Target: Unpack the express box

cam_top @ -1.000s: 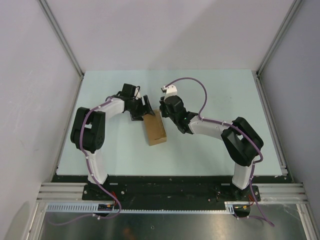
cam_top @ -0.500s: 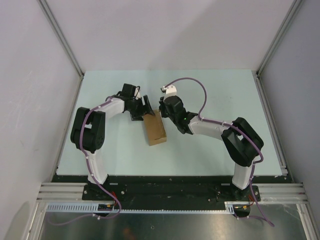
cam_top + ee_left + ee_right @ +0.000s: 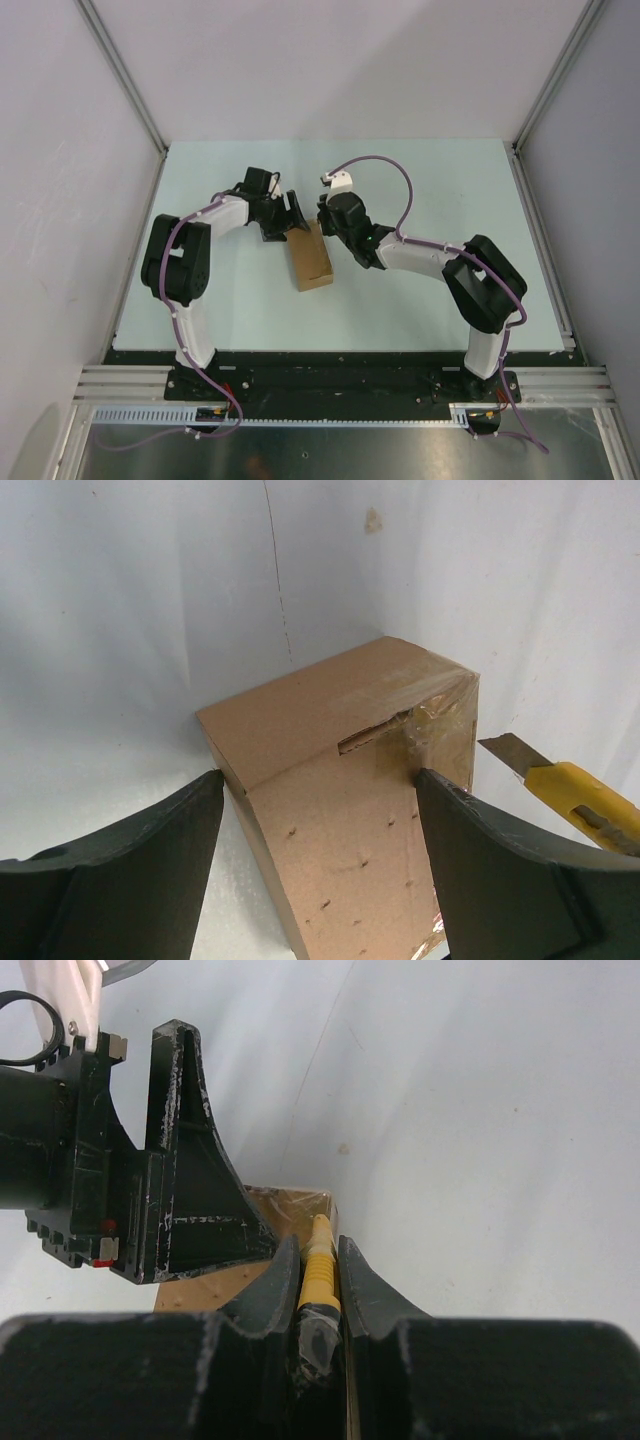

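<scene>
The express box (image 3: pixel 309 257) lies on the desk (image 3: pixel 432 320), its long axis running away from both pincers. My left pincer (image 3: pixel 315 780) is spread astride the box's far end; my right pincer (image 3: pixel 319 1250) pinches the yellow knife (image 3: pixel 570 790), blade just beside the box's taped corner

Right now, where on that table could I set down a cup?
Bare: the far strip of the table beyond the arms, the right side past the right arm, and the near strip between the arm bases. Crowded: the middle, where the left gripper and the right gripper with its yellow utility knife meet at the express box.
</scene>
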